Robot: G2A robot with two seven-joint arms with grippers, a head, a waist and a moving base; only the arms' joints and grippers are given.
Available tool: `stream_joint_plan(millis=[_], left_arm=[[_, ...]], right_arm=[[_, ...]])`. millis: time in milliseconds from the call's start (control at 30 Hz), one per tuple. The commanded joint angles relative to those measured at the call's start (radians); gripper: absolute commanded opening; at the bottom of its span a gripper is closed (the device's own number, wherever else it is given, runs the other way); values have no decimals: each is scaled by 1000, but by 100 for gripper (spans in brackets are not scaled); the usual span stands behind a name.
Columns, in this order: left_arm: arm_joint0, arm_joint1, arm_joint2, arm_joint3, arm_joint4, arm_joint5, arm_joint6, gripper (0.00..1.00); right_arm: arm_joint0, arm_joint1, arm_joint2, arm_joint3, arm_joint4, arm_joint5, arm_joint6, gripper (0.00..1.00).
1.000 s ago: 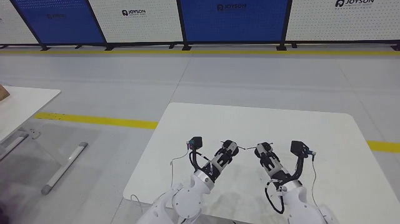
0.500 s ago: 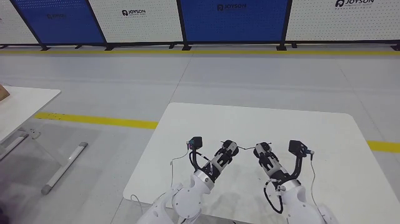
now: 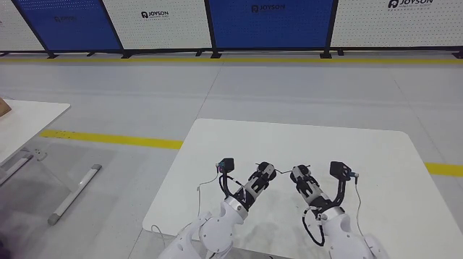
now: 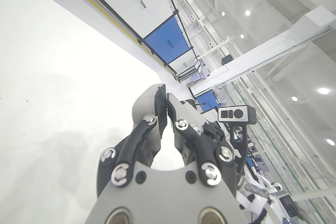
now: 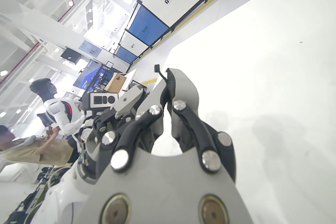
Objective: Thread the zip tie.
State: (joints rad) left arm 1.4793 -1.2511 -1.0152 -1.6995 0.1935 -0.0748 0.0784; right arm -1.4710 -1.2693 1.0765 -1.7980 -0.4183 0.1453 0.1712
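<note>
Zip tie [image 5: 158,69], thin and black, sat clamped between the closed pads of the right gripper [image 5: 166,79]. Its small square head poked out just past the fingertips, a little above the middle of the right wrist view. Low in the top view, slightly right of centre, the same tie showed as a fine dark line bridging the short gap between the two grippers. The left gripper [image 3: 268,169] was to the picture's left of the gap and the right one just beside it, tips facing each other. Both were over the lower part of the white table [image 3: 304,139]. In the left wrist view the left gripper's jaws were pressed together, pad against pad. Whether the tie's end lay between them could not be told. Blue and white pegboard panels [image 3: 271,6] lined the top edge of the top view.
</note>
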Motion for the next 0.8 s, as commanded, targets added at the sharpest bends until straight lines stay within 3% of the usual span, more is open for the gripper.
stream_joint_plan(millis=[0, 133, 467, 767], left_arm=[[0, 0, 0, 0, 0, 0, 0, 0], [0, 0, 0, 0, 0, 0, 0, 0], [0, 0, 0, 0, 0, 0, 0, 0], [0, 0, 0, 0, 0, 0, 0, 0]], right_arm=[[10, -3, -1, 26, 15, -9, 2, 0], [25, -8, -10, 55, 31, -29, 5, 0], [10, -11, 11, 45, 76, -94, -20, 0], [25, -16, 5, 87, 99, -96, 23, 0]])
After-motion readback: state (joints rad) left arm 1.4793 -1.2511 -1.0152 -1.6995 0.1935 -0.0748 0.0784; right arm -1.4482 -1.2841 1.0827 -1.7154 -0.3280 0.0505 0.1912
